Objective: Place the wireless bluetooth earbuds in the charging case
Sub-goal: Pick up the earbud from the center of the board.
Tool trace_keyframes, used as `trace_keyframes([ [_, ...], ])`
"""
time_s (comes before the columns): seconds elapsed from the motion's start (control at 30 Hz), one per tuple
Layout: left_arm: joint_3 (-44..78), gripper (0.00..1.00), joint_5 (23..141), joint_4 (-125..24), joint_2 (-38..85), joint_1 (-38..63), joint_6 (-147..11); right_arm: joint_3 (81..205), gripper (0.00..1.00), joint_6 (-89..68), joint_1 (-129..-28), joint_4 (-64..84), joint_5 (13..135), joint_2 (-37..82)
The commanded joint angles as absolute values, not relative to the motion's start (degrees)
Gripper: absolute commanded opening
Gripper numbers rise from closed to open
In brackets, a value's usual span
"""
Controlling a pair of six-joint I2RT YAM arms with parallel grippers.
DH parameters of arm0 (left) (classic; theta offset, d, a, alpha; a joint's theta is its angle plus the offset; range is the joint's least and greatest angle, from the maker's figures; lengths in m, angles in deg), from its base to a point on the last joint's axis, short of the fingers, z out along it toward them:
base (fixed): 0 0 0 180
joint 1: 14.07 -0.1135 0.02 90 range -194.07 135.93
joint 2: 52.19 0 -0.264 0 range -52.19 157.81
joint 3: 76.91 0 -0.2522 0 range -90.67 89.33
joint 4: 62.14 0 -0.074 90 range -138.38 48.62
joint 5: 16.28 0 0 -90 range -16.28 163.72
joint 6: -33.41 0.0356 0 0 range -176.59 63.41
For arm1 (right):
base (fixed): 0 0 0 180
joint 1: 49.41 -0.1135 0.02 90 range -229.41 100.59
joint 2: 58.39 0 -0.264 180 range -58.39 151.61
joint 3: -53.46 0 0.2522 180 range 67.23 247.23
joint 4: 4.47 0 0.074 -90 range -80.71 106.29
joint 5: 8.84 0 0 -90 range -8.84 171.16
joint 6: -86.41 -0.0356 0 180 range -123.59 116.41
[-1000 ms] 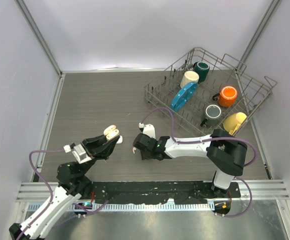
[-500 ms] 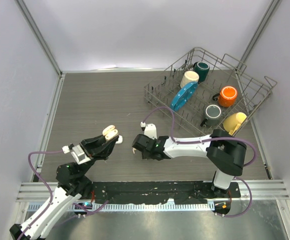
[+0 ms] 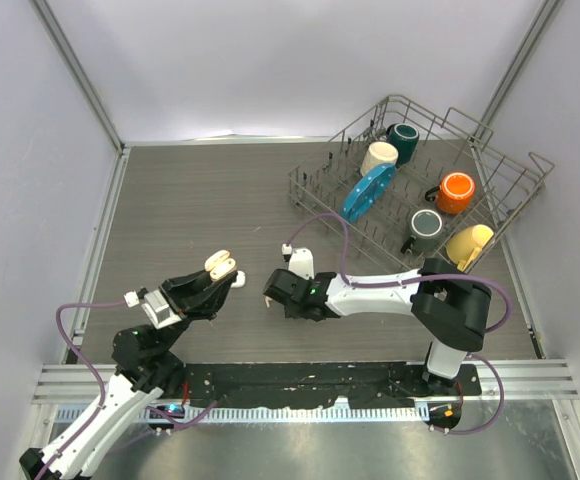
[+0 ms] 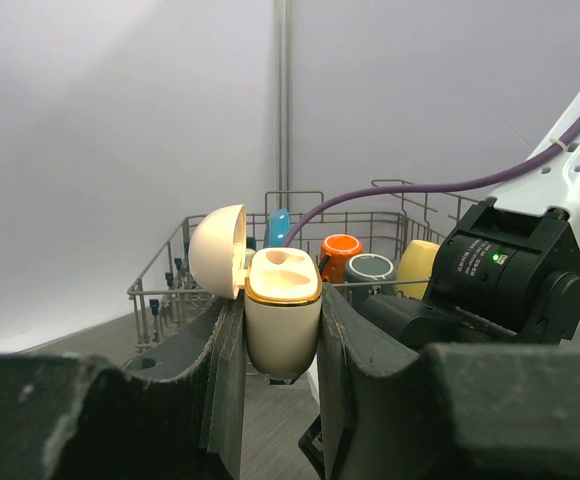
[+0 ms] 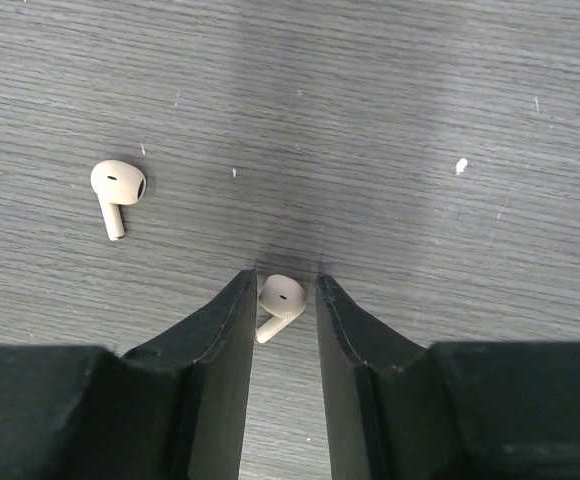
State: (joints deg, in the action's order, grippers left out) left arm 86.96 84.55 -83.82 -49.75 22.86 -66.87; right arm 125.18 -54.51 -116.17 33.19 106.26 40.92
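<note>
My left gripper (image 3: 220, 278) is shut on a pale peach charging case (image 4: 282, 325) and holds it upright above the table. The lid is open, and the slots look empty. The case also shows in the top view (image 3: 222, 266). My right gripper (image 5: 285, 278) is down at the table. Its jaws stand narrowly open around a pale peach earbud (image 5: 281, 300) lying on the wood. The stem touches the left finger, and a thin gap is left on the right. A second peach earbud (image 5: 117, 186) lies free to the left. No white earbuds are in view.
A wire dish rack (image 3: 300, 185) stands at the back right. It holds an orange mug (image 3: 456, 192), a teal mug (image 3: 404, 142), a cream mug (image 3: 378, 157), a grey mug (image 3: 426, 228), a yellow mug (image 3: 468, 245) and a blue plate (image 3: 368, 192). White walls enclose the dark wood table.
My right gripper has crept slightly left along the table. The left arm has kept the case at the same height and is now still.
</note>
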Motion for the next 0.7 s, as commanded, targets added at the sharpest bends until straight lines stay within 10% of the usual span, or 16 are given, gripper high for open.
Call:
trace_keyframes([
  [0.0,90.83,0.0,83.57,-85.21,-50.26,23.02,-67.31,126.73,0.36,-55.53,-116.56,32.93,107.88,41.19],
  [0.67,90.74,0.0,83.13,-85.21,-50.43,23.02,-67.84,125.76,0.27,-54.66,-116.56,31.62,106.92,40.49],
])
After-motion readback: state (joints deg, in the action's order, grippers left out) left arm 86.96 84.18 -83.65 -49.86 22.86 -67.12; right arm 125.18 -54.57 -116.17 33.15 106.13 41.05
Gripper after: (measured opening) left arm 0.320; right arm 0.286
